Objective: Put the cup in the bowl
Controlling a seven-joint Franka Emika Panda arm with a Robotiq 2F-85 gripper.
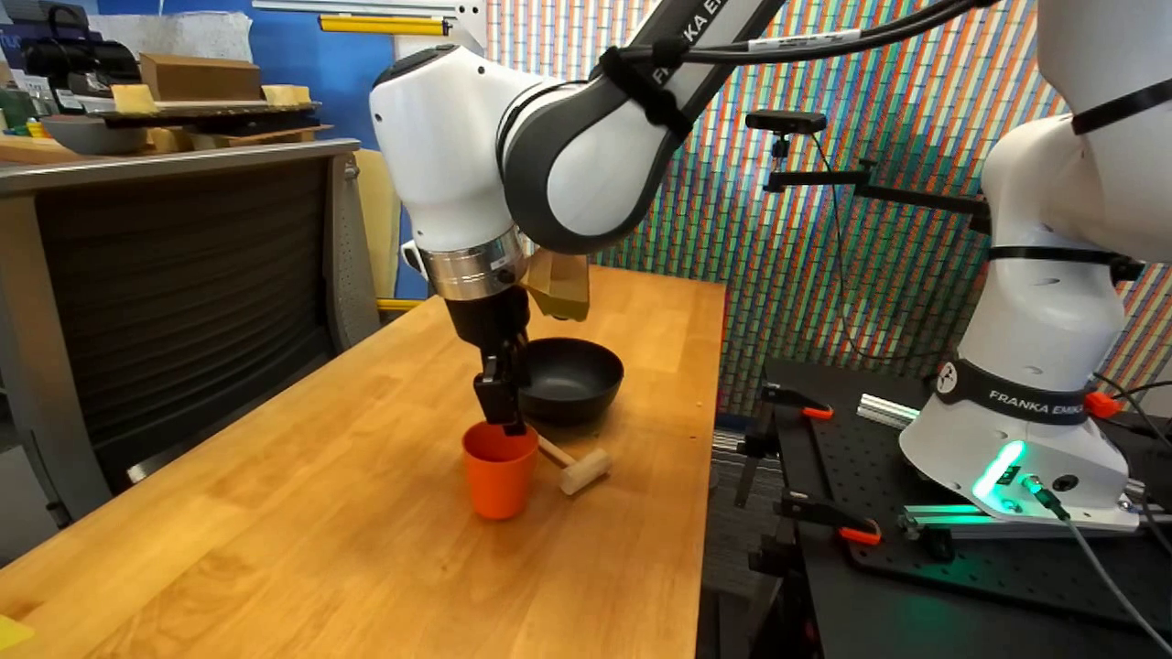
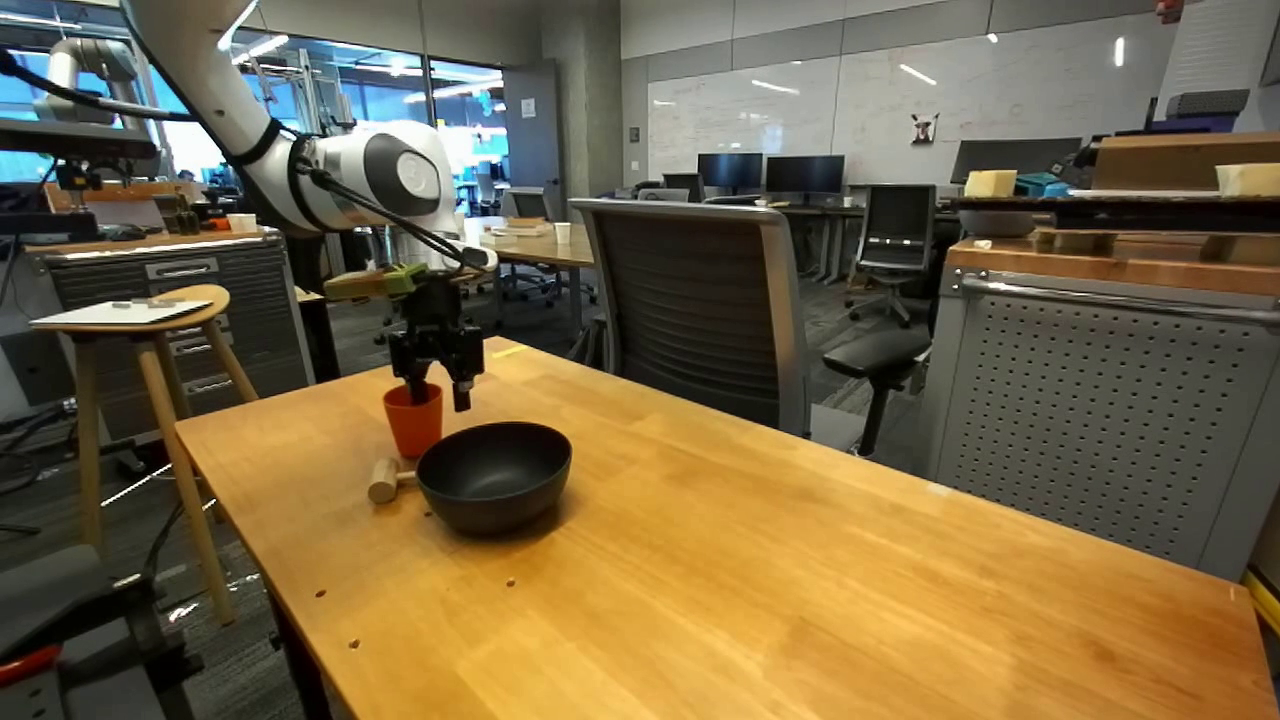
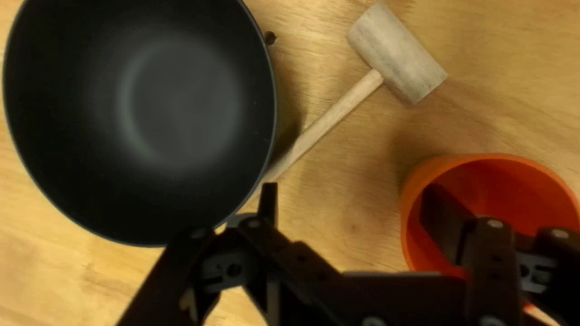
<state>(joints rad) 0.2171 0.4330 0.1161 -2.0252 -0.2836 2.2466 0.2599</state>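
The orange-red cup (image 1: 500,480) stands upright on the table, and it also shows in an exterior view (image 2: 414,425) and the wrist view (image 3: 521,190). The black bowl (image 1: 577,389) sits close by, empty inside, also in an exterior view (image 2: 495,485) and the wrist view (image 3: 181,108). My gripper (image 3: 353,199) is open and points down at the cup's rim. One finger reaches into the cup's mouth; the other is outside, on the side toward the bowl. The gripper also shows in both exterior views (image 1: 508,421) (image 2: 438,395). Whether a finger touches the cup cannot be told.
A small wooden mallet (image 3: 398,54) lies between cup and bowl, its handle end hidden by the bowl's rim; it also shows in both exterior views (image 1: 584,471) (image 2: 383,481). A chair (image 2: 700,310) stands along one table edge. The wooden table (image 1: 366,513) carries these things.
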